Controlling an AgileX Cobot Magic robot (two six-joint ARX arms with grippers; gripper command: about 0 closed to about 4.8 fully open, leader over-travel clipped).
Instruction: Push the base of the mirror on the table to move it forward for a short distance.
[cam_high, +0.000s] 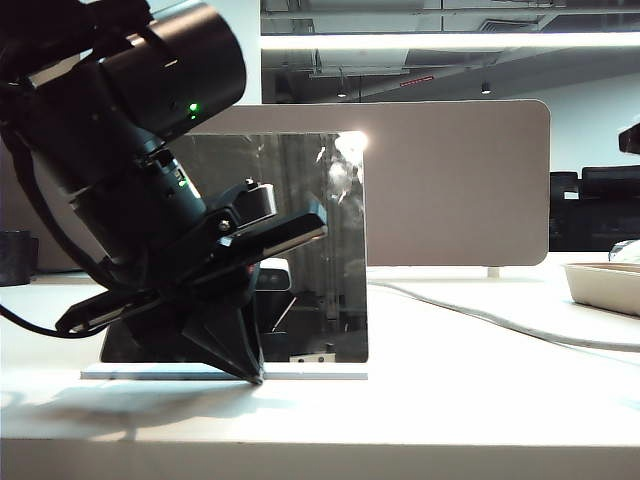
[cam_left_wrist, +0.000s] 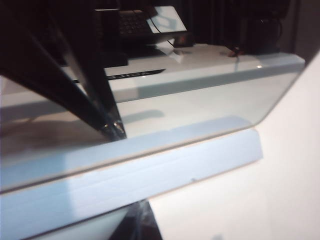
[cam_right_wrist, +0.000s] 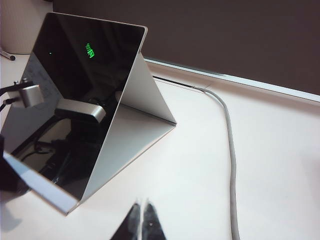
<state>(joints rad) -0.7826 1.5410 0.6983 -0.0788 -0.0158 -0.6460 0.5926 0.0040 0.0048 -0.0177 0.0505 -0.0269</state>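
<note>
- Left gripper (cam_high: 255, 378), jaws together, tip planted at the front edge of the base of the mirror (cam_high: 310, 374) on the table (cam_high: 450, 410); push is in hand
- Next: a short, level shove forward; mirror (cam_high: 310, 250) stands upright
- Right gripper (cam_right_wrist: 142, 220), jaws together, hovers off to the right of the mirror

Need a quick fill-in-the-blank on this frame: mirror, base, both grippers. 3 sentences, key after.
1. The left gripper has its fingertips down at the front edge of the mirror's ____.
2. The right gripper hangs above the table with its fingers ____, holding nothing.
3. A grey ____ runs across the table to the right of the mirror.

Missing words: base; shut; cable
</note>
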